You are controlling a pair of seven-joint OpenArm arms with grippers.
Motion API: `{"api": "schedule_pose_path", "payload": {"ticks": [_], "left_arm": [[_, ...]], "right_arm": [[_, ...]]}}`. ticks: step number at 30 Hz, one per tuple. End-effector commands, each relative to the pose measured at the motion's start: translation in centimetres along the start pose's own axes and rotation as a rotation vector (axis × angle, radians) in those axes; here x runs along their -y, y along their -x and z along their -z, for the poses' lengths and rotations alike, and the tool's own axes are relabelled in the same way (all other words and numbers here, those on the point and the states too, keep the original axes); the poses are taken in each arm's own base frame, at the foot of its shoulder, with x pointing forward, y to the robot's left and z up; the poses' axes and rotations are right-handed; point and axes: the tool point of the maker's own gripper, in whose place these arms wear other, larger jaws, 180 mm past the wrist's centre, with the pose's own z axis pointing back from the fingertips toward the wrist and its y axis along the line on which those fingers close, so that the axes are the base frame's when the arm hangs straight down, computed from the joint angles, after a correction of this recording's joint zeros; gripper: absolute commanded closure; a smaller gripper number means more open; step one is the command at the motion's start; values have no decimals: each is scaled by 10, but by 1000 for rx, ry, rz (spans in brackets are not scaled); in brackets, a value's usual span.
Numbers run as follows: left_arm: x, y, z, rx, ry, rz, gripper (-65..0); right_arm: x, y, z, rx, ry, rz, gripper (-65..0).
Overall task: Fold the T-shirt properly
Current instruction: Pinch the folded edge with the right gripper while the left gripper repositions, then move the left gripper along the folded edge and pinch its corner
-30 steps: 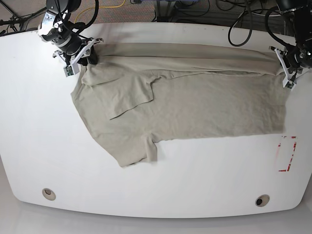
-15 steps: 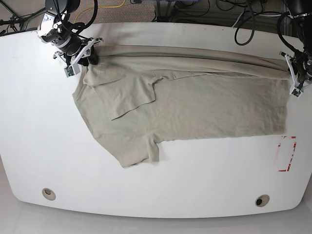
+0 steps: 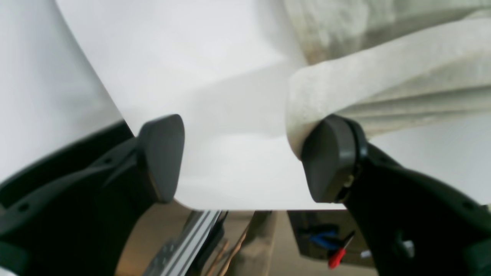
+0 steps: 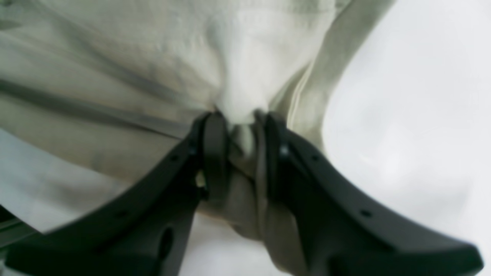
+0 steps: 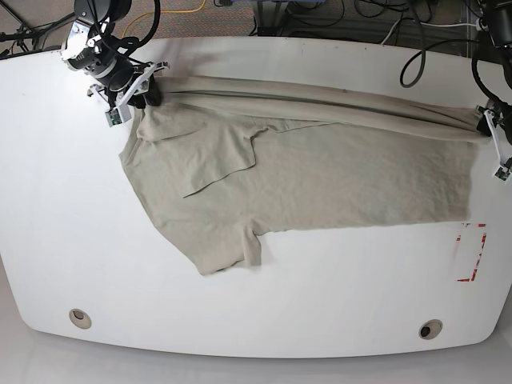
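Note:
The khaki T-shirt (image 5: 320,176) lies spread across the white table (image 5: 240,304), with its far long edge folded over in a band and one sleeve pointing to the front. At the far left corner my right gripper (image 5: 132,92) is shut on a bunch of the cloth; the right wrist view shows fabric (image 4: 238,76) pinched between its jaws (image 4: 239,145). At the right table edge my left gripper (image 5: 494,146) stands open. In the left wrist view a rolled edge of the shirt (image 3: 383,76) rests against one fingertip (image 3: 330,161), and the gap between the jaws (image 3: 245,161) holds nothing.
A red rectangle mark (image 5: 472,252) sits near the front right. Two round holes (image 5: 79,318) (image 5: 430,329) lie along the front edge. Cables run behind the far edge. The table's edge lies right under the left gripper.
My left gripper moved outward to the right, stretching the folded band of the shirt, then opened and let go of the cloth. The right gripper stayed where it was, still shut on the shirt.

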Motion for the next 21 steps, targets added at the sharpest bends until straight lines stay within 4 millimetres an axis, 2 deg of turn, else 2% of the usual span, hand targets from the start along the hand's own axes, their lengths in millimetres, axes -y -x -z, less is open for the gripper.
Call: {"api": "schedule_pose_path", "payload": {"ticks": [1,8,11,15,21], "left_arm": [[-22,-4,-16,3,-28,9,-453],[-32,-20,-45,147,79,-84,-454],[-29,-30,-53,214,129,-98,-453],[-26,-38,-58,262,160,-111,-453],[-27,-39,-60,276,162,-123,-456]], "right_arm": [[11,31,-4,-151,50,-23,-151],[11,31,-5,-149,51,-24,-149],[11,31,-5,-149,51,-24,-149],[10,30,-4,-148,50,-24,-149],[10,30,-4,-148,50,-24,-149]]}}
